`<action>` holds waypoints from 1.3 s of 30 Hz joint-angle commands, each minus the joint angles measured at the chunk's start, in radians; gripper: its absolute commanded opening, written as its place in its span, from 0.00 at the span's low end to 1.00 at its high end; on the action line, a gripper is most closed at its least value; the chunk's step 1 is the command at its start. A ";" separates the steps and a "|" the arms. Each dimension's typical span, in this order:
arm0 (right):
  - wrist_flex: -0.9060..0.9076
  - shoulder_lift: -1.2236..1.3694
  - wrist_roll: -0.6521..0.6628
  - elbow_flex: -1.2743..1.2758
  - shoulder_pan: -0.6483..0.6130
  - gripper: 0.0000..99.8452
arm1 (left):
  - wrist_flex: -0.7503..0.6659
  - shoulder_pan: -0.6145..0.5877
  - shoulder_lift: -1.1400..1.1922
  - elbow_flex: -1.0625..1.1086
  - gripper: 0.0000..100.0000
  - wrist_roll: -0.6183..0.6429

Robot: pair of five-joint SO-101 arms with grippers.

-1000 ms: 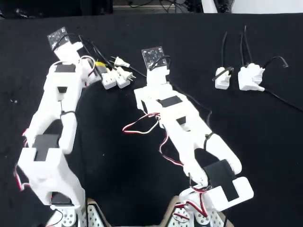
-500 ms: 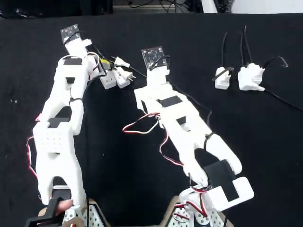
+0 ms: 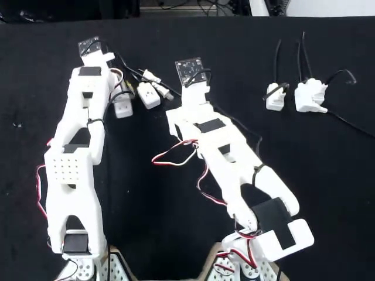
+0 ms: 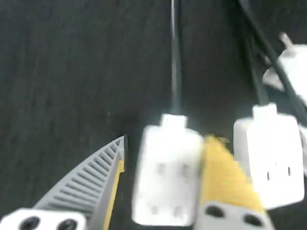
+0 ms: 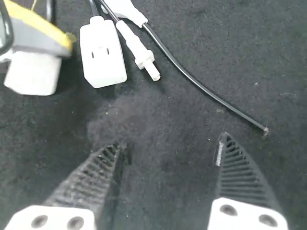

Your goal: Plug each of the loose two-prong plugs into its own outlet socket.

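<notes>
My left gripper (image 4: 165,143) is closing on a white outlet socket (image 4: 165,177), one grey finger on one side of it and a yellow-padded finger (image 4: 225,177) on the other. From above, that socket (image 3: 123,106) lies at the far left, under the left gripper (image 3: 120,98). A second white socket (image 3: 147,93) rests just right of it, with two loose plugs (image 3: 163,89) (image 3: 151,76) on black cords beside it. My right gripper (image 5: 169,143) hovers open over bare cloth, short of the second socket (image 5: 102,52) and a loose plug (image 5: 141,60).
At the far right lie a small white socket (image 3: 274,96) and a larger white block (image 3: 310,96), each with black cords trailing away. A thin black cord (image 5: 206,96) crosses the cloth ahead of my right gripper. The black cloth (image 3: 328,193) covers the table.
My left arm swung over and came down around the left socket, nudging it left and nearer, apart from the second socket. The right arm has stayed still.
</notes>
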 commanded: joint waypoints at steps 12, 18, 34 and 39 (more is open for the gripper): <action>-0.020 -0.050 -0.005 -0.008 0.017 0.27 | 0.517 -0.010 -0.021 -0.297 0.06 0.058; -0.020 -0.050 -0.005 -0.008 0.017 0.27 | 0.591 -0.012 -0.021 -0.288 0.06 0.052; -0.020 -0.050 -0.005 -0.008 0.017 0.27 | 0.586 0.085 -0.235 -0.019 0.06 0.109; -0.020 -0.050 -0.005 -0.008 0.017 0.27 | 0.489 0.087 -0.367 0.208 0.06 0.110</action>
